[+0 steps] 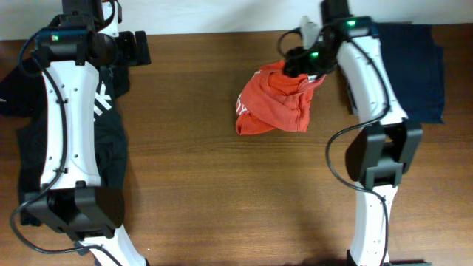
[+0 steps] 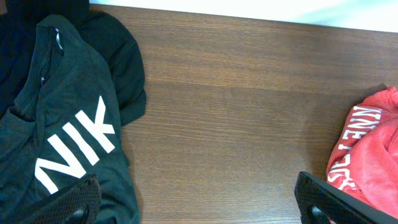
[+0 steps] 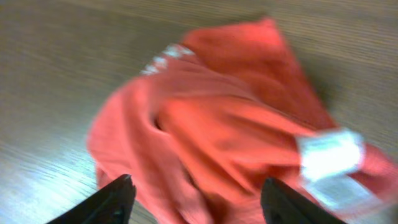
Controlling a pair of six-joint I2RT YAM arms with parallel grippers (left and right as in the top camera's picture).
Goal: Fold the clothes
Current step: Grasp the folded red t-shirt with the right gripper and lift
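Observation:
A crumpled red-orange garment [image 1: 272,102] with white lettering lies in the middle of the wooden table. My right gripper [image 1: 297,65] hangs over its far right edge, jaws open; in the right wrist view the red cloth [image 3: 217,130] fills the gap between the fingers [image 3: 199,202], blurred. My left gripper [image 1: 133,46] is open and empty at the far left, above bare wood [image 2: 217,124]. A black shirt with white letters [image 1: 103,118] lies under the left arm and also shows in the left wrist view [image 2: 62,124]. The red garment's edge [image 2: 370,155] shows at that view's right.
A folded dark navy garment [image 1: 415,66] lies at the far right of the table, behind the right arm. Bare wood spans the table's middle and front [image 1: 222,199]. Black cloth reaches the left table edge [image 1: 15,89].

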